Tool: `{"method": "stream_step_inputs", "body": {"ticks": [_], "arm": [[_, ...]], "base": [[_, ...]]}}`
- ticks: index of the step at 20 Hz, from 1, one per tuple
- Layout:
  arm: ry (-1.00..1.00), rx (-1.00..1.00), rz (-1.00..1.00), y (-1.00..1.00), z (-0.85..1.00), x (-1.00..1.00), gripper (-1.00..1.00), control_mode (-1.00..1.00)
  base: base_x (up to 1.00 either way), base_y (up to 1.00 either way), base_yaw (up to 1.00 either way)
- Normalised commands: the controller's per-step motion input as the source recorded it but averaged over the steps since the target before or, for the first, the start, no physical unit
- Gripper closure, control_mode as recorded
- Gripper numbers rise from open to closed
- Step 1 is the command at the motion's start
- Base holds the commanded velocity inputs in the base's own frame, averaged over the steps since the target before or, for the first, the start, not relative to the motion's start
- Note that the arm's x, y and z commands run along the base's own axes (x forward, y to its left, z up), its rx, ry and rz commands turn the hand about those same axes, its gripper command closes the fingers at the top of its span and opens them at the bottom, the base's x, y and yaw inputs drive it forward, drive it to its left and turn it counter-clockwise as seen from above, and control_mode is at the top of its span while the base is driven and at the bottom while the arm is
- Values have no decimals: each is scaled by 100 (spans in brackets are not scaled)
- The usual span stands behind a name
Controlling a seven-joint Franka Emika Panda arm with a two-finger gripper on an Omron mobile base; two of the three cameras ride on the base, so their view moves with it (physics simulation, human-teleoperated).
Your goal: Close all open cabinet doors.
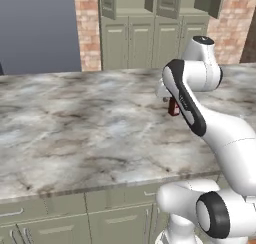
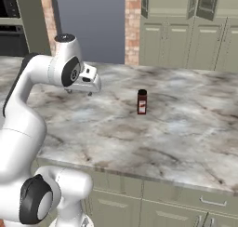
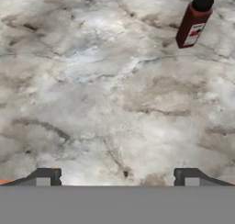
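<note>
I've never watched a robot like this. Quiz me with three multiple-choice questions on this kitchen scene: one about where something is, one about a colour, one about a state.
1. Where does the small bottle stand?
A. On the marble counter
B. On the floor
C. Inside a cupboard

2. What colour is the bottle's body?
A. Bright blue
B. Dark red
C. Yellow

3. How are the upper cabinet doors on the far wall?
A. All flush shut
B. Removed
C. Some swung open

Answers:
1. A: the right base view shows it upright on the counter, apart from the end effector.
2. B: the hand view shows a dark red body with a black cap.
3. C: both base views show door panels angled out from the cupboard fronts.
</note>
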Motion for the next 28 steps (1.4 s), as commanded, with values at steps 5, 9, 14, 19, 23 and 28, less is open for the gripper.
{"method": "stream_step_inputs", "body": {"ticks": [5,9,14,19,23,28], "arm": [[0,0,0,0,0,0,-100,100],[0,0,0,0,0,0,-100,100],[0,0,0,0,0,0,-100,100],[0,0,0,0,0,0,-100,100],[0,0,0,0,0,0,-100,100],[0,0,0,0,0,0,-100,100]], "base": [[-66,38,20],[-44,58,30],[-12,64,36],[7,79,38],[1,77,46],[0,84,46]]}}
